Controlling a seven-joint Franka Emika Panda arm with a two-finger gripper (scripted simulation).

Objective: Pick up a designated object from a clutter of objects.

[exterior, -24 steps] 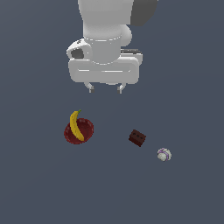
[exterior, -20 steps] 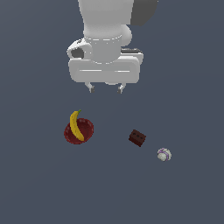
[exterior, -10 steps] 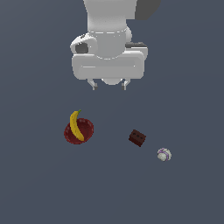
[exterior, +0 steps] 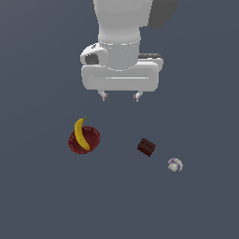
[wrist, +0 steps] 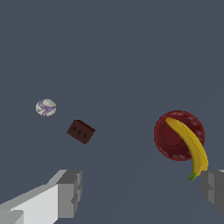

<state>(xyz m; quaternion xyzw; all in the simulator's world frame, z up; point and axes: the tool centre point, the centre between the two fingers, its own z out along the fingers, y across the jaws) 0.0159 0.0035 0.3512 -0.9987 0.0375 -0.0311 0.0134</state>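
Note:
The small white ball with purple markings (exterior: 175, 165) lies on the grey floor at the exterior view's right; it also shows in the wrist view (wrist: 46, 107). The dark brown block (exterior: 146, 147) sits just beside it, apart from it (wrist: 81, 131). A yellow banana (exterior: 81, 134) lies across a dark red bowl (exterior: 92, 139) at the exterior view's left. My gripper (exterior: 120, 97) hangs open and empty well above the floor, over the space between the bowl and the block. Its grey fingers (wrist: 70, 192) frame the wrist view.
The banana (wrist: 189, 146) rests on the bowl (wrist: 173, 144) with its stem past the rim. A plain dark grey floor (exterior: 42, 200) surrounds the objects.
The gripper and arm have shifted toward the exterior view's right. The fingers stay open. The objects have not moved.

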